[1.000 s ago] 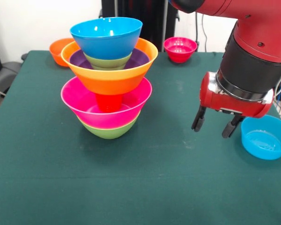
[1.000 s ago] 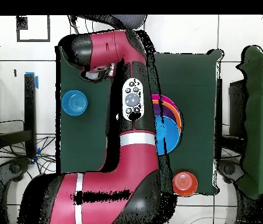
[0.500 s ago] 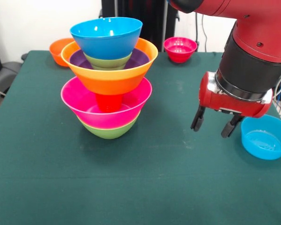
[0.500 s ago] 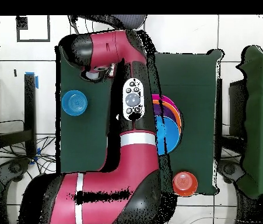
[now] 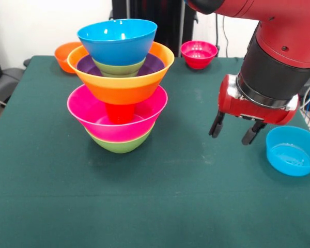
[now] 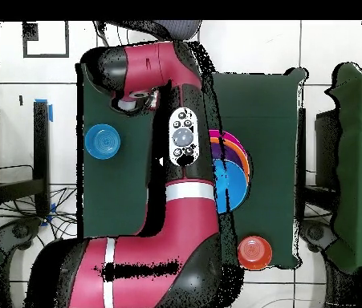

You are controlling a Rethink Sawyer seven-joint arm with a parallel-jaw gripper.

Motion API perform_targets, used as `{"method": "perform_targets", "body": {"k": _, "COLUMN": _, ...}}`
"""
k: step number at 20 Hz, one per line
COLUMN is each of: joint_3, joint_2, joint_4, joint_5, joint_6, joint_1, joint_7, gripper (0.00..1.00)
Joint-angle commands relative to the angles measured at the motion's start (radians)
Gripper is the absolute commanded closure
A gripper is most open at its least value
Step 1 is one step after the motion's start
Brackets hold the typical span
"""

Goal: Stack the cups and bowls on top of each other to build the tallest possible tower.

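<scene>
The red and black robot arm point(image 5: 279, 57) hangs over the green-clothed table point(image 5: 160, 206) with its black jaws spread open and empty, above bare cloth between the tower and a loose small blue glossy plastic bowl point(image 5: 292, 151) that sits just beside them. The tower point(image 5: 120, 82) stands well apart from the arm, toward the other side of the table: a medium green bowl point(image 5: 120, 145) lowest, a large pink bowl point(image 5: 93, 116) in it, a small red tapered plastic cup point(image 5: 119, 112) standing in the pink one, a large orange bowl point(image 5: 125, 85) resting on that cup, then a purple bowl point(image 5: 151, 64), another green bowl point(image 5: 119, 67) and a medium blue bowl point(image 5: 117, 40) on top. The main hazard, as I judge it, is that narrow cup carrying 4 bowls: a sideways nudge from the arm or a hard placement could tip everything above it. A pinch on the thin glossy rim of the small blue bowl could slip. 2 more loose bowls, a small orange one point(image 5: 64, 55) and a small red one point(image 5: 198, 53), wait at the far edge.
</scene>
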Motion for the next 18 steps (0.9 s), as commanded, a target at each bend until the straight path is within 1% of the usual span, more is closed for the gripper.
{"method": "perform_targets", "body": {"k": 1, "joint_3": 0.055, "joint_2": -0.024, "joint_4": 0.01, "joint_5": -0.04, "joint_6": 0.116, "joint_1": 0.004, "joint_7": -0.245, "gripper": 0.0}}
{"method": "perform_targets", "body": {"k": 7, "joint_3": 0.064, "joint_2": -0.028, "joint_4": -0.001, "joint_5": -0.028, "joint_6": 0.147, "joint_1": 0.011, "joint_7": -0.222, "gripper": 0.0}}
{"method": "perform_targets", "body": {"k": 11, "joint_3": 0.08, "joint_2": -0.024, "joint_4": 0.007, "joint_5": -0.01, "joint_6": 0.134, "joint_1": 0.006, "joint_7": -0.208, "gripper": 0.0}}
{"method": "perform_targets", "body": {"k": 14, "joint_3": 0.096, "joint_2": -0.035, "joint_4": 0.039, "joint_5": 0.023, "joint_6": 0.105, "joint_1": 0.001, "joint_7": -0.176, "gripper": 0.0}}
{"method": "perform_targets", "body": {"k": 18, "joint_3": 0.107, "joint_2": -0.031, "joint_4": 0.038, "joint_5": 0.047, "joint_6": 0.104, "joint_1": 0.001, "joint_7": -0.166, "gripper": 0.0}}
